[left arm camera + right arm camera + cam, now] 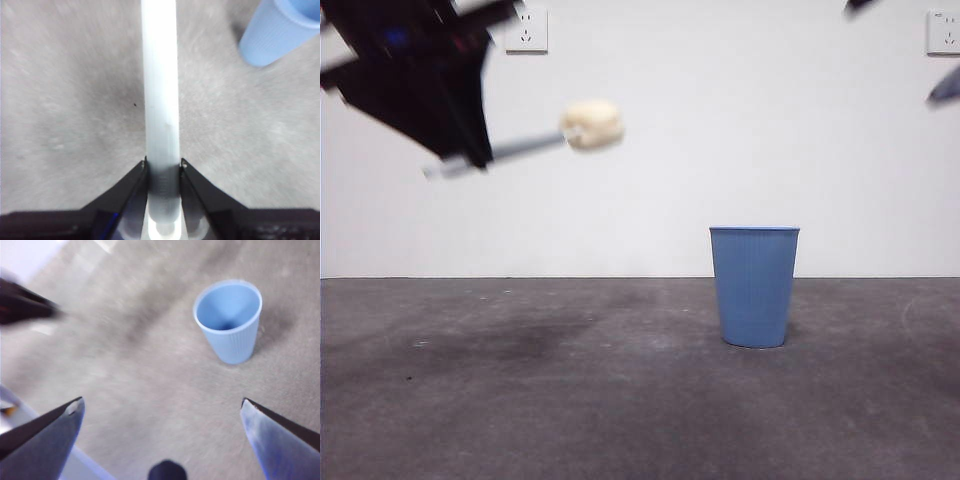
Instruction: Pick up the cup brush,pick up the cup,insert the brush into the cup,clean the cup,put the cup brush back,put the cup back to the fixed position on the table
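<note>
Up in the upper left of the front view, the left gripper [460, 158] hangs in the air as a big dark shape, clamped on the grey handle of the cup brush [535, 146]. The brush juts out toward the right, slightly raised, with its cream-yellow sponge head at the far end and a short pale stub of handle showing behind the gripper. The cup [754, 286], blue and finely ribbed, stands upright on the table [520, 400], right of centre and well apart from the brush. Two dark tips show at the upper right corner, in front of the white wall [720, 120].

From the left wrist view, the left gripper [162, 167] has its two black jaws pressed against either side of the cup brush [160, 100], whose pale handle runs straight up the middle of the frame. The cup [277, 32] sits in the upper right corner, partly cut off.

From the right wrist view, the right gripper [162, 412] holds nothing, its jaws spread wide at the lower corners. The cup [229, 322] stands upper right of centre, its open mouth showing an empty blue inside, well apart from the jaws. A blurred dark shape crosses the left edge.
</note>
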`<state>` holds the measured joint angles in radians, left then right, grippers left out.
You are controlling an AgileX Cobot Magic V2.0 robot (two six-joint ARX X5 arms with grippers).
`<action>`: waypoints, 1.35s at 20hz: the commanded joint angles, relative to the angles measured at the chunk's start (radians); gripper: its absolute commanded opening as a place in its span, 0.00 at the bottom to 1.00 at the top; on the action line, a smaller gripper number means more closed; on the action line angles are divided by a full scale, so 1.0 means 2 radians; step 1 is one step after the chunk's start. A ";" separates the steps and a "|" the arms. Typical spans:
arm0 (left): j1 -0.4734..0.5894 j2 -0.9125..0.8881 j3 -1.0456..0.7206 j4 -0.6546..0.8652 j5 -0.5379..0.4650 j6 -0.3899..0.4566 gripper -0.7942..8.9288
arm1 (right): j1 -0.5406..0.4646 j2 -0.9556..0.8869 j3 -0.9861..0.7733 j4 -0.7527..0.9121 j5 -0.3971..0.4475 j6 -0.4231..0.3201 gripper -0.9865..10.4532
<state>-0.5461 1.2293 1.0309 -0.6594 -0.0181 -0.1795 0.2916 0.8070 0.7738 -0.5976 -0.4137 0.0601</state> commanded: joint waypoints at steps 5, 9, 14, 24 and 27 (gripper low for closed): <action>-0.002 -0.091 0.002 -0.053 -0.001 0.026 0.07 | 0.107 0.026 -0.139 0.209 0.165 0.063 0.61; -0.002 -0.111 0.002 -0.073 -0.001 0.031 0.07 | 0.131 0.086 -0.178 0.323 0.212 0.065 0.61; -0.002 -0.112 0.002 -0.095 -0.001 0.038 0.07 | 0.129 0.193 -0.183 0.458 0.225 0.052 0.61; -0.002 -0.112 0.002 -0.116 -0.001 0.038 0.07 | 0.100 0.352 -0.183 0.668 0.222 0.032 0.61; -0.002 -0.112 0.002 -0.116 -0.001 0.037 0.07 | 0.098 0.381 -0.183 0.705 0.219 0.021 0.61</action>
<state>-0.5465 1.0077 1.0325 -0.8970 -0.0189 -0.1150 0.4881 1.5600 0.4183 0.8078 0.0254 0.1184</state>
